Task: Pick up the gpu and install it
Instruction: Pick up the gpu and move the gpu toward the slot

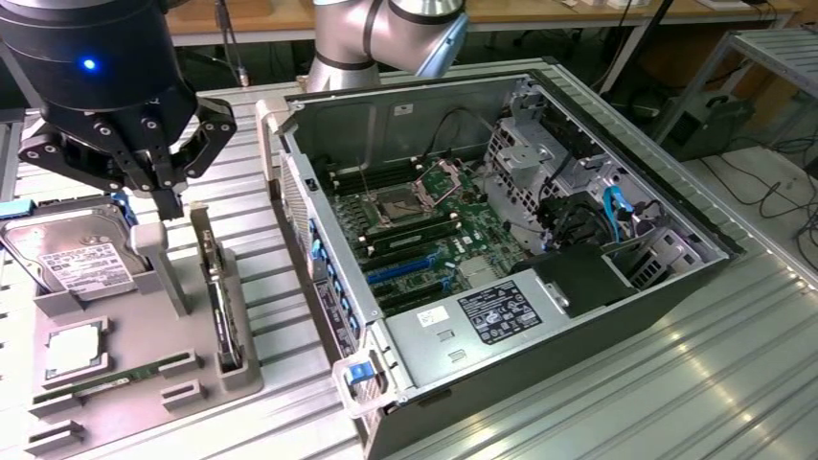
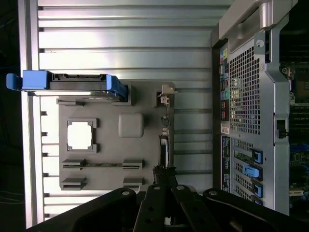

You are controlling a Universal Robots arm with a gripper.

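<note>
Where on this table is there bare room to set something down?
Bare: the ribbed table on the exterior view's right, beyond the computer case. Narrow: the strip between case and gray tray. Crowded: the tray, with hard drive, chip, memory stick and gpu.

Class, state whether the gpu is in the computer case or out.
Out: the gpu stands on edge in the grey holder beside the case.

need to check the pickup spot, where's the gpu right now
The gpu stands on edge in the grey holder tray, on the exterior view's left, along the tray's side nearest the open computer case.
</note>
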